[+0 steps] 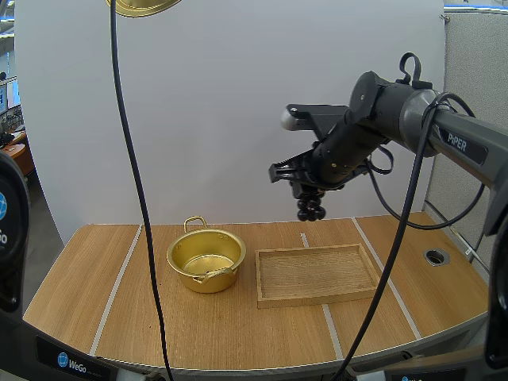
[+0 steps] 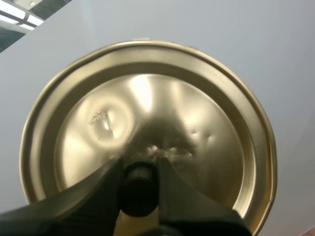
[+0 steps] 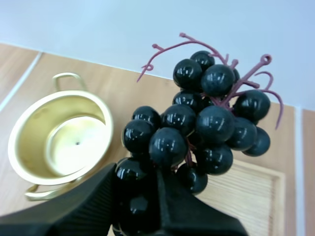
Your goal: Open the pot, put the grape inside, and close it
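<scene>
An open gold pot (image 1: 206, 259) with two handles stands on the table, left of the wooden tray (image 1: 316, 275); the pot (image 3: 59, 140) is empty inside. My right gripper (image 1: 307, 190) hangs high above the tray's far edge, shut on a bunch of dark grapes (image 1: 311, 208). In the right wrist view the grapes (image 3: 197, 129) with purple stems are pinched between the fingers (image 3: 88, 196). The gold lid (image 1: 144, 6) is held up at the top of the high view. My left gripper (image 2: 139, 189) is shut on the lid's black knob (image 2: 139, 189), the lid (image 2: 147, 128) facing the camera.
Pale tape lines cross the wooden table (image 1: 95, 262). A round grommet hole (image 1: 436, 256) lies near the right edge. A white wall panel stands behind the table.
</scene>
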{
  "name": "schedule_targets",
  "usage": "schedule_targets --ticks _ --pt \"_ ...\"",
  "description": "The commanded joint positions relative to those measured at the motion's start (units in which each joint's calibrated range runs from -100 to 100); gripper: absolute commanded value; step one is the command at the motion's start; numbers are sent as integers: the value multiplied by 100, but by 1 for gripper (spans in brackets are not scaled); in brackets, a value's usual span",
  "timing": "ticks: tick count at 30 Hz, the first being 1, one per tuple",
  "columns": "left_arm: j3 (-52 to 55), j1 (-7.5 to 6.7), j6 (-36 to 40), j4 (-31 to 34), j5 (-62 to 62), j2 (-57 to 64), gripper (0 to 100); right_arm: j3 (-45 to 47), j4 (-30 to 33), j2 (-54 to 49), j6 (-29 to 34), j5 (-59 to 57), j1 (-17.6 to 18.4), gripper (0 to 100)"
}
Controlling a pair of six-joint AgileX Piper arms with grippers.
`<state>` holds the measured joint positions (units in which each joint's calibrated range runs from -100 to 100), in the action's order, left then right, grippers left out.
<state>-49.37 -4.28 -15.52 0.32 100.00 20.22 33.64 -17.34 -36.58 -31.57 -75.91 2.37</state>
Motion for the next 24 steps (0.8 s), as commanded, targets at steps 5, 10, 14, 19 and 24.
schedule_targets --ticks 5,10,14,19,24 --pt "-40 -4 43 92 -158 58 0 -405 -44 -19 -114 267 537 0" --pt "-40 -4 43 92 -158 58 0 -721 -44 284 -105 170 898 0" --pt "-40 -4 43 92 -158 58 0 -933 -55 639 -86 152 1176 0" --pt "-40 -4 43 92 -158 58 0 -1170 -129 1120 -86 175 1390 0" --pt "-40 -4 43 92 -158 58 0 -1448 -129 1675 -86 224 1474 0"
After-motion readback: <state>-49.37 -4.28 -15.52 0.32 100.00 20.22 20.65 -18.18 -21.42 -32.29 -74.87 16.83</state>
